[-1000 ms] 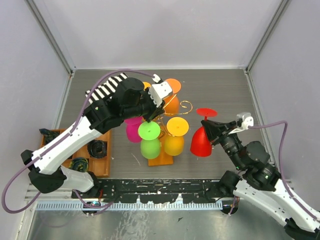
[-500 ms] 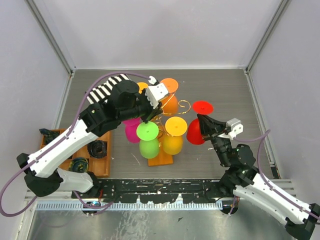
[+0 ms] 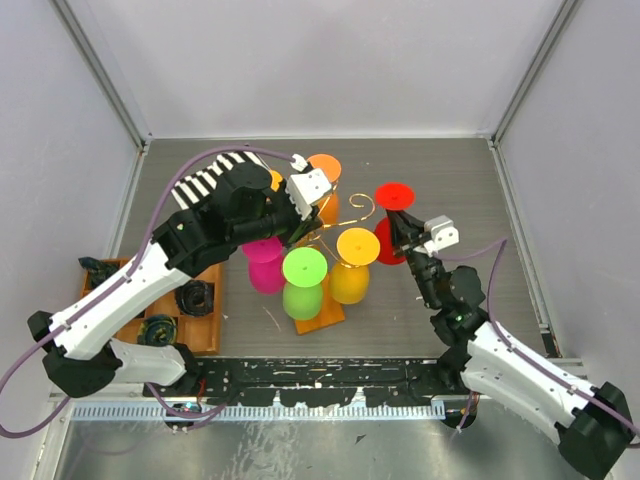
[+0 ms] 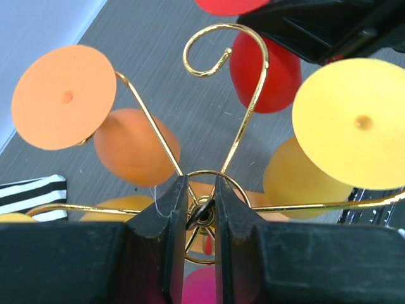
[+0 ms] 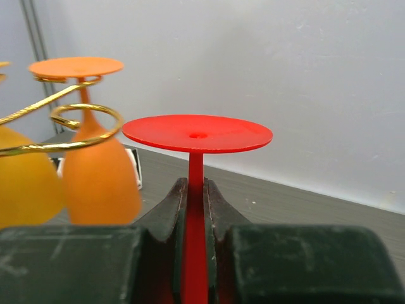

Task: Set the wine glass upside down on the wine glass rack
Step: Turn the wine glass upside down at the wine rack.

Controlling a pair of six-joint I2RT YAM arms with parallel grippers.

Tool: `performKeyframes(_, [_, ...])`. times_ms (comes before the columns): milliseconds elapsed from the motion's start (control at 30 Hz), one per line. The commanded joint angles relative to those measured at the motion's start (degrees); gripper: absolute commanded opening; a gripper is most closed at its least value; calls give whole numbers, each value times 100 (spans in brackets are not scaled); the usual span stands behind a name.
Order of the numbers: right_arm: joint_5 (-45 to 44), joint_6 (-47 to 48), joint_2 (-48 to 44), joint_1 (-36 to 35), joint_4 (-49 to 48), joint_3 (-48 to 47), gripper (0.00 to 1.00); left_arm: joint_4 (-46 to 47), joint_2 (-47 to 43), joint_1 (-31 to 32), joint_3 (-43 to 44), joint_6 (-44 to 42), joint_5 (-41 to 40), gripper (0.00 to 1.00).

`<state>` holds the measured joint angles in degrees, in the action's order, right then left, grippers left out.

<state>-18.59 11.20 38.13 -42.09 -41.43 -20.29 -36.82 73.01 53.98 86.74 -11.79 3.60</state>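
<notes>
Carry step: inverted wine glass (image 5: 197, 134) stem pinched in right gripper (image 5: 195, 209); rack (image 3: 322, 320) hub pinched by left gripper (image 4: 201, 202). Next: stem to be slid into free curl (image 4: 224, 25), just left of right gripper.

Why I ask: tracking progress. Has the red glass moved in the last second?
Yes. The red glass, in the right fingers, has moved left and toward the back wall, nearer the gold rack.

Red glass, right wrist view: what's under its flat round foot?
Its thin red stem runs down from the foot, pinched between the fingers of the right tool. In this view the tool covers the bowl.
</notes>
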Motion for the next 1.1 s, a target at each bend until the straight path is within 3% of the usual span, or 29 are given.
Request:
performKeyframes(0, [1261,-486,297,915,-630,-301,1,111,-173,11,-105,68,232,0])
performKeyframes(200, [3175,-1138,1005,2207,-1276,-508,1,135,-147,8,-127,72,229,0])
performKeyframes(400, [4562,-1782,1881,3050,-2383,-755,1,172,-147,15,-172,45,130,0])
performKeyframes(733, [6301,-2130,3000,3371,-3217,-1248,1,283,-243,-25,-304,54,-96,1])
performKeyframes(1067, [7017,-3150,4167,3374,-5024,-1625,1,324,-244,-46,-371,63,-50,0])
